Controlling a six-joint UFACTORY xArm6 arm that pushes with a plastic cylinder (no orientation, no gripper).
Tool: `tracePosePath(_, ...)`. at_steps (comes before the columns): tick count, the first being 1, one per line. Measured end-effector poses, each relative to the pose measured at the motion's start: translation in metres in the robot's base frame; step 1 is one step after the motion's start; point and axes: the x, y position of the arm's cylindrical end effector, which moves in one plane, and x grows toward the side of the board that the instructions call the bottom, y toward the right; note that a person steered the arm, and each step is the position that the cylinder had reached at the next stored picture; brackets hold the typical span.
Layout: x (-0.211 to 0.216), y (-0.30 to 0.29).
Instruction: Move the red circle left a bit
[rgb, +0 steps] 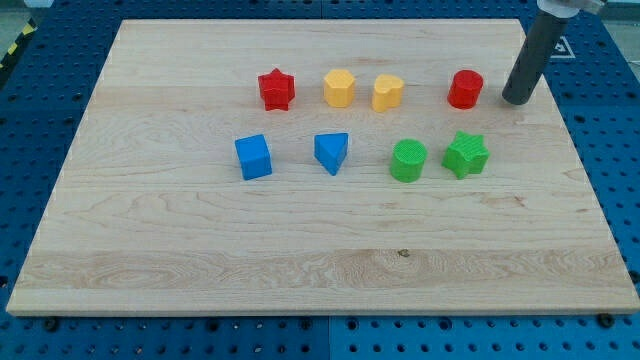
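Observation:
The red circle (465, 89) stands on the wooden board (150, 250) in the upper right, at the right end of the top row of blocks. My tip (516, 100) rests on the board just to the right of the red circle, with a small gap between them. The dark rod rises from it toward the view's top right corner.
Left of the red circle in the top row are a yellow heart (388, 92), a yellow hexagon (339, 88) and a red star (276, 89). The lower row holds a blue cube (253, 157), a blue triangle (331, 152), a green circle (408, 160) and a green star (466, 154).

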Motion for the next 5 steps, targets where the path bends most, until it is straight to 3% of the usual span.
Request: tracePosePath(5,0.001,-0.04)
